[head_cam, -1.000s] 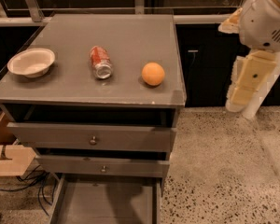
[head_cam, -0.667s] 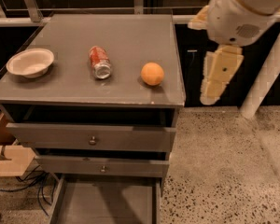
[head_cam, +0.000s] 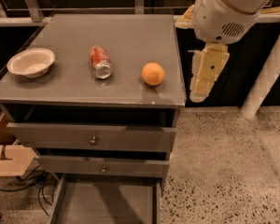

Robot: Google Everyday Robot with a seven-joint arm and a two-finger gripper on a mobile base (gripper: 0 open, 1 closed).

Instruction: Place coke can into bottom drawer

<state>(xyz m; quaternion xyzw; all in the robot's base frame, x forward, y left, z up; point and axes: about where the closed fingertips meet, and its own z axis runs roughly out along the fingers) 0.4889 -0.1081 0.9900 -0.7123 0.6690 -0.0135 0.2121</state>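
Observation:
The coke can (head_cam: 100,62) lies on its side in the middle of the grey cabinet top (head_cam: 130,36), its silver end facing the front. At the foot of the cabinet the bottom drawer (head_cam: 107,203) is pulled out, and its grey tray shows nothing inside. My gripper (head_cam: 199,93) hangs pointing down just off the cabinet's right edge, higher than the top, right of the orange and well to the right of the can. It holds nothing that I can see.
An orange (head_cam: 153,73) sits right of the can and a white bowl (head_cam: 31,62) sits at the left edge. Two shut drawers with round knobs (head_cam: 93,140) are above the open one. A white post (head_cam: 266,73) stands at the right, and a cardboard box (head_cam: 7,157) at the left.
My arm and gripper have swung left, from well right of the cabinet to just beside its right edge. The can, orange and bowl have not moved.

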